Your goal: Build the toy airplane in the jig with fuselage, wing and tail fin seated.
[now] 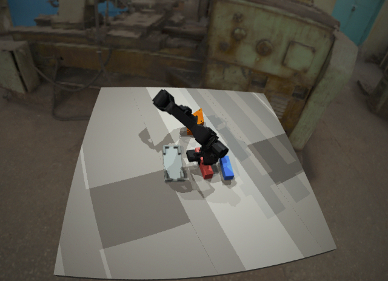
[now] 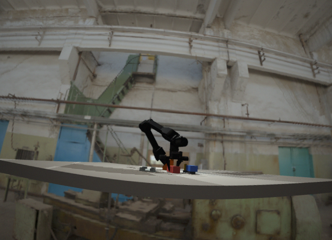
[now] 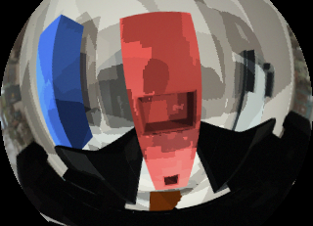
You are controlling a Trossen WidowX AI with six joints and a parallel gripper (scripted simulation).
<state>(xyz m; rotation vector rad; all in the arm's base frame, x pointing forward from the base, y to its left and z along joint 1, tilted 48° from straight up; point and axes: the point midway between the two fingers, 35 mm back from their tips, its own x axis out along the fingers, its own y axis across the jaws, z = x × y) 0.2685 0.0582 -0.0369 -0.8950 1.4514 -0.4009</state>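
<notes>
The red fuselage [image 1: 206,172] [image 2: 175,169] [image 3: 158,40] lies on the table with its large and small sockets facing up. My gripper [image 1: 201,159] [image 2: 173,165] [image 3: 166,123] points down and is shut on it, one finger on each side near the large socket. No lift off the table is visible. The blue wing [image 1: 227,168] [image 2: 192,168] [image 3: 68,79] lies beside the fuselage, on the side away from the jig. The yellow tail fin [image 2: 185,167] is partly visible behind the wing; the arm hides it in the top view. The pale grey jig [image 1: 173,162] [image 2: 143,168] [image 3: 251,101] holds nothing.
An orange bracket [image 1: 198,117] [image 2: 164,167] [image 3: 163,201] stands at the arm's base, behind the parts. The arm reaches over the table from there. The jig has raised corner walls. The wing stands close to the gripper's outer side.
</notes>
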